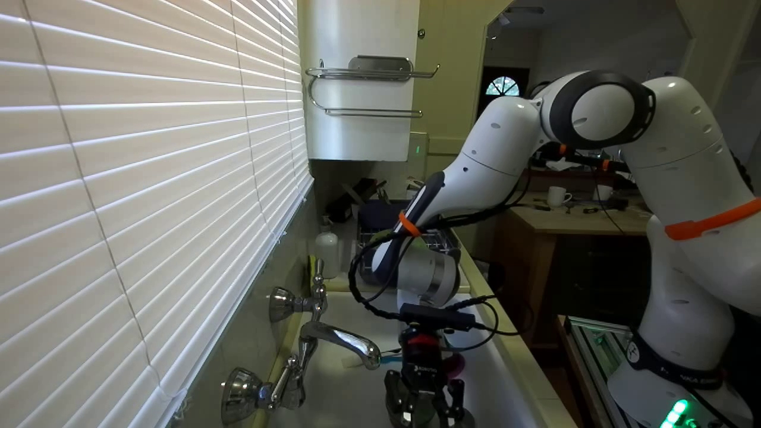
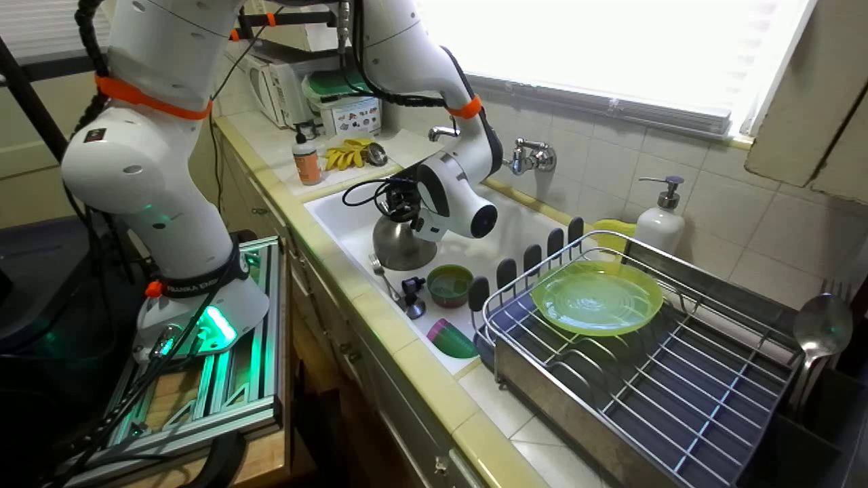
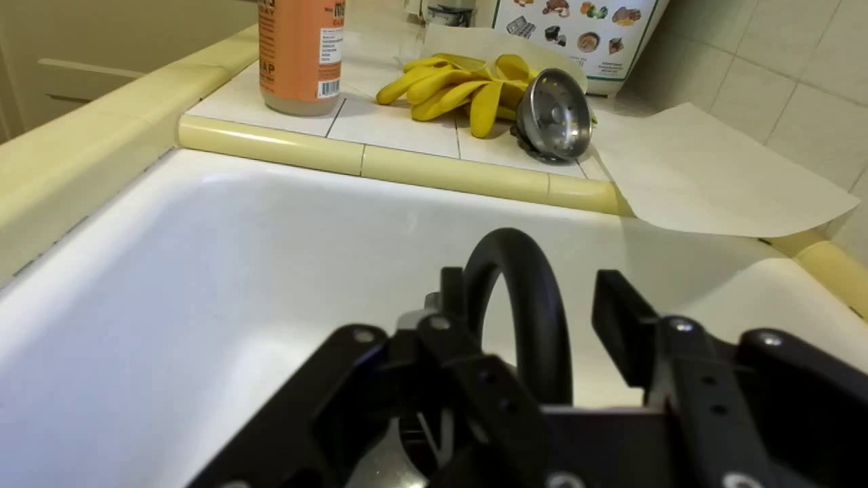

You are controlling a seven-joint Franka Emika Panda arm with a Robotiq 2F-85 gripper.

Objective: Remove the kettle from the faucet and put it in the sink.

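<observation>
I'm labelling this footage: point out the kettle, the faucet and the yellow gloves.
Kettle [image 2: 405, 248]: in an exterior view, on its silver body.
Faucet [image 1: 336, 335]: in an exterior view, on its spout.
Yellow gloves [image 3: 461, 90]: in the wrist view, around their middle.

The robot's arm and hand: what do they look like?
The arm is white and rounded, with dark trim, orange bands and black cables along it. A dark collar low down reads FRANKA. The hand is black, with two jointed, angular fingers.
</observation>
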